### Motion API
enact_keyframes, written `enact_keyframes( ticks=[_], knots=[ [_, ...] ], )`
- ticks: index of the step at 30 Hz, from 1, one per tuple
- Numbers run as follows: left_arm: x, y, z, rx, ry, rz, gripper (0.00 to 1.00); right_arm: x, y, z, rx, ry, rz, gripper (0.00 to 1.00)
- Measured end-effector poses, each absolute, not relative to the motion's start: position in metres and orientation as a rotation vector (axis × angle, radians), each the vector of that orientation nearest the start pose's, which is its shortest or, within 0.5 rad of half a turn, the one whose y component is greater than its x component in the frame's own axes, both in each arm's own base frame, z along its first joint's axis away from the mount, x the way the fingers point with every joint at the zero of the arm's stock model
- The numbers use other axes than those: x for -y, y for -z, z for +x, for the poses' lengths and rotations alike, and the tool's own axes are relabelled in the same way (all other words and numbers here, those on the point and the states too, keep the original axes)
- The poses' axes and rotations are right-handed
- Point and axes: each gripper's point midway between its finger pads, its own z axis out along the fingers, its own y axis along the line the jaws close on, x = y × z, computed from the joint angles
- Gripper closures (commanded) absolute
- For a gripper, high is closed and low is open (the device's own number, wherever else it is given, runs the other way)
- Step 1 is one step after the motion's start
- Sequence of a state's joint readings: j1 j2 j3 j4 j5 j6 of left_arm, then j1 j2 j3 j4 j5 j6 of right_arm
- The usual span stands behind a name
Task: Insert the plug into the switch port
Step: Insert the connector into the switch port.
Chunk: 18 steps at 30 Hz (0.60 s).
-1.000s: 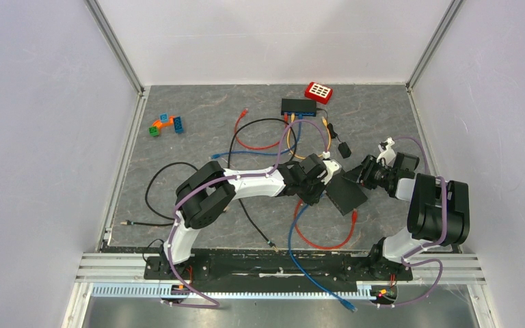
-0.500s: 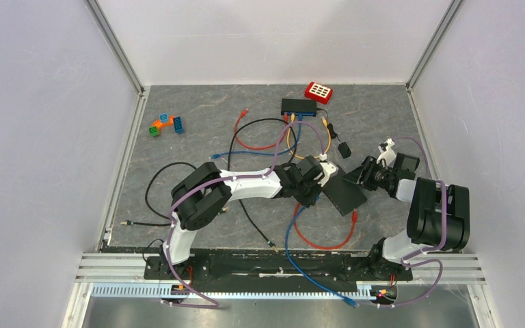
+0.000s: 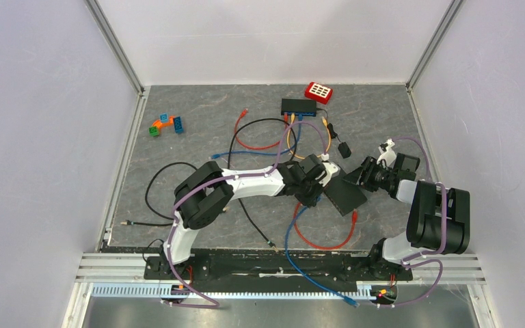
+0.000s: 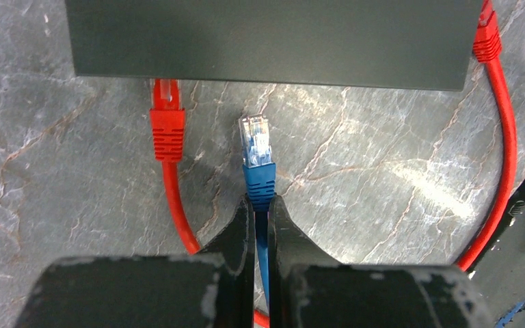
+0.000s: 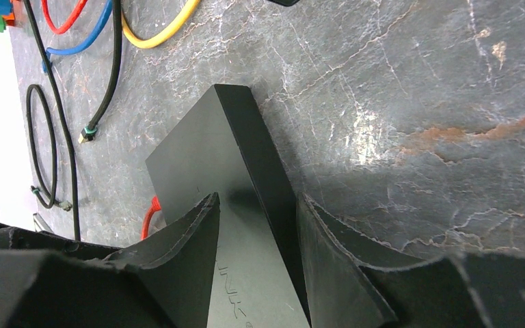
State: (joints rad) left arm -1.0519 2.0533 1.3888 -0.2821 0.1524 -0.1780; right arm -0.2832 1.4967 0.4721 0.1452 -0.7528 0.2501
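Over at the far left of the desk (image 3: 198, 102) lies a little cluster of toy bricks (image 3: 165, 125), and inward of it a long black cable (image 3: 152, 193) loops about. Farther back, near the middle, sits a small black box (image 3: 298, 106) with several cables running into it. The left gripper (image 4: 261, 205) is pinched tight on a blue cable (image 4: 264, 249), just behind the plug (image 4: 256, 145). The plug is one clear connector backed by a blue boot. It points straight at the long side of the switch (image 4: 266, 37), a flat black box, and stops just short of it with bare desk between. Just to the plug's left, one red plug (image 4: 167, 126) reaches that same side, its pale tip at the box's edge. A second red plug (image 4: 484, 37) meets the switch at its right-hand corner, partly cut off by the frame. That makes one blue plug and two red ones at this box, and two black boxes in all. The ports themselves cannot be seen from the wrist camera, and from above the arm covers the plug. To the right, the right gripper (image 5: 256, 212) has its jaws partway apart astride one end of the switch. They seem close against it, but I can't tell whether they are actually pinching it.
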Motion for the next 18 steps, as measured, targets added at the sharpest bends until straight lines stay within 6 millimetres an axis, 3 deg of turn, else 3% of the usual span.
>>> enact_keyframes(
  ticks=[18],
  knots=[
    [0.453, -0.019, 0.207, -2.383, 0.667, 1.212, 0.98, -0.047, -0.022, 0.296, -2.303, -0.897, 0.266, 0.53]
  ],
)
